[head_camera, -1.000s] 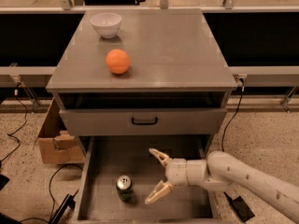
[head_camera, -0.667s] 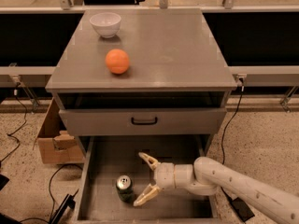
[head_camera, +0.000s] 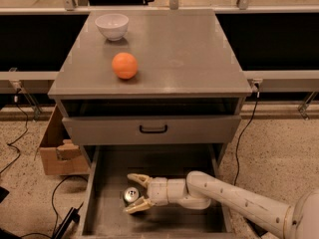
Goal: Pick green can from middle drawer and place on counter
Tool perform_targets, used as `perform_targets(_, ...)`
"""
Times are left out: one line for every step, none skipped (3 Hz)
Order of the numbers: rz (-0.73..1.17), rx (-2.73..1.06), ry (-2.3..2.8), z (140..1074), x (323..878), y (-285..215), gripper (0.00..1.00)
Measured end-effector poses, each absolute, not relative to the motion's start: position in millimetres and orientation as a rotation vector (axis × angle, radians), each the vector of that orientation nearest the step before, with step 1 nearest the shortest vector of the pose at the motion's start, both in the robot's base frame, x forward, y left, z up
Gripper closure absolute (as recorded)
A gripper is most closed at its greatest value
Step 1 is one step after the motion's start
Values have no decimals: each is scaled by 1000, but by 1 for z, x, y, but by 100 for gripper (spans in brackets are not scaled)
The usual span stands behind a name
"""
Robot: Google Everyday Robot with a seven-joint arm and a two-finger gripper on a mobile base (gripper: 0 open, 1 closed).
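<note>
While pincer [head_camera: 129, 193], unclenched, brackets upright green can [head_camera: 131, 196] in middle drawer [head_camera: 102, 218]: off-centre closure could tip can or push it away.

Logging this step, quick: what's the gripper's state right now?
Gripper: open, down in the drawer, one finger on each side of the can, not closed on it.

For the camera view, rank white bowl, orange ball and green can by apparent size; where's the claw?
1. white bowl
2. orange ball, somewhat smaller
3. green can, clearly smallest
The claw is down in the middle drawer, open, its fingers on either side of the can.
</note>
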State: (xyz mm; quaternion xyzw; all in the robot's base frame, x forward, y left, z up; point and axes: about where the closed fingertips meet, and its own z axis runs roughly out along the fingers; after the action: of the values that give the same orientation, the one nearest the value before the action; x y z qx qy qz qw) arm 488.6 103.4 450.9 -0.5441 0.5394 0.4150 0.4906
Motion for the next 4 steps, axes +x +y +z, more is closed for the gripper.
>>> perform_targets(990, -1365, 1333, 442, 482, 103, 47)
perform_targets(971, -1407, 1373, 432, 475, 94, 70)
perform_targets(961, -1402, 1442, 449, 465, 71, 94)
perform_targets(992, -1356, 1496, 512, 445, 27, 100)
